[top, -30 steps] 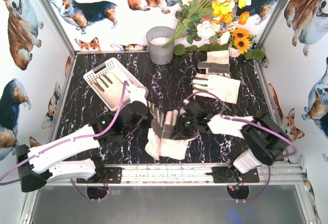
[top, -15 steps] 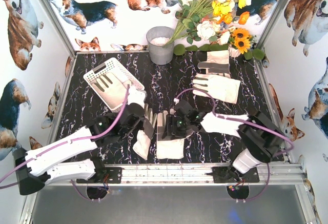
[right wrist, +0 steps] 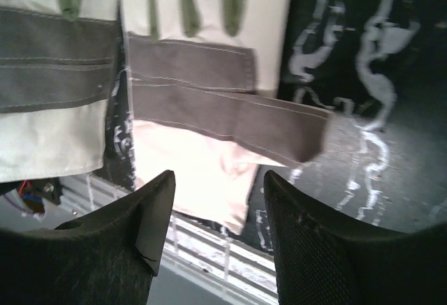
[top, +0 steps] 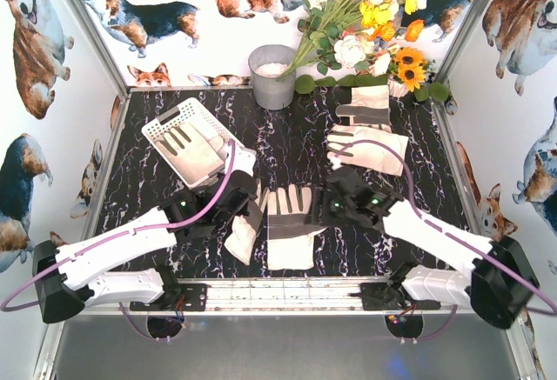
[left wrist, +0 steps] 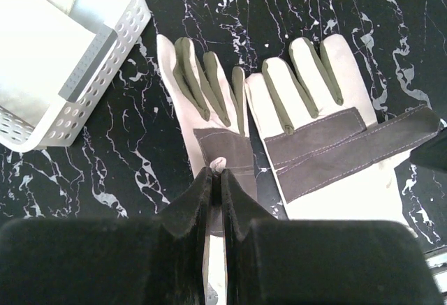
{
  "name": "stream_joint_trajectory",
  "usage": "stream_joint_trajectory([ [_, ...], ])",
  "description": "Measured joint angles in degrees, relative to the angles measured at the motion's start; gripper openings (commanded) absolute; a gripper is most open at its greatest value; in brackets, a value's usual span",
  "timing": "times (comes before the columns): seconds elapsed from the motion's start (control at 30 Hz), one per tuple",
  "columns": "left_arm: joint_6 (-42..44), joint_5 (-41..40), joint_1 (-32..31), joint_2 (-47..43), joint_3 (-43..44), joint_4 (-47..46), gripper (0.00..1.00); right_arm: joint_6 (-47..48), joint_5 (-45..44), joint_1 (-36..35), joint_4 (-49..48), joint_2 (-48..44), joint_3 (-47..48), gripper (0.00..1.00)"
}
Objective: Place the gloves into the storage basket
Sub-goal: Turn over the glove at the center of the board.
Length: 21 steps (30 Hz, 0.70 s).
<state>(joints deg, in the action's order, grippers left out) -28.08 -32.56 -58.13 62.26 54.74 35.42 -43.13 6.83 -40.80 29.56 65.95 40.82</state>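
The left gripper (left wrist: 216,179) is clenched: its two fingers are pressed together on a small fold of fabric at the grey palm patch of the pinched glove (left wrist: 206,88). This glove extends straight ahead of the fingertips on the black marbled table (top: 296,128), with its fingers directed away from the tool. The flat glove (left wrist: 328,130) is laid grey-patch side up just to the right of the pinched glove, and its grey thumb strap is spread out further to the right of the tool. The storage basket (left wrist: 84,102) is located ahead of the left gripper and to its left, apart from the pinched glove; a third glove (top: 191,147) is contained in it. The right gripper (right wrist: 218,183) is released — its jaws are held well apart and nothing is enclosed between them. The cuff and thumb strap of the flat glove are seen just ahead of and below its fingertips; whether the fabric is touched cannot be told. A fourth glove (top: 372,149) and a fifth glove (top: 367,106) are found beyond the right gripper and off to its right, one just behind the other. Further out, a grey bucket (top: 272,76) and flowers (top: 365,15) are placed at the table's far edge.
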Motion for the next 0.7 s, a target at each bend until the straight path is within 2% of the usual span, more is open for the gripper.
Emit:
stream_joint_trajectory([
  [0.17,-0.3,0.8,0.0,1.9,0.0,-1.0,0.0,1.1,-1.9,4.2,2.7,-3.3,-3.5,0.47],
  [0.5,-0.6,1.9,0.0,2.8,0.0,-1.8,0.0,3.7,-3.2,7.1,2.7,1.2,-3.8,0.49],
  [0.6,-0.6,2.4,0.0,3.1,0.0,-2.3,0.0,3.9,-2.3,8.2,0.5,1.9,-4.9,0.45],
  [0.7,-0.6,3.4,0.0,4.4,0.1,-3.2,0.0,4.0,-0.8,8.7,-1.7,3.4,-5.8,0.37],
])
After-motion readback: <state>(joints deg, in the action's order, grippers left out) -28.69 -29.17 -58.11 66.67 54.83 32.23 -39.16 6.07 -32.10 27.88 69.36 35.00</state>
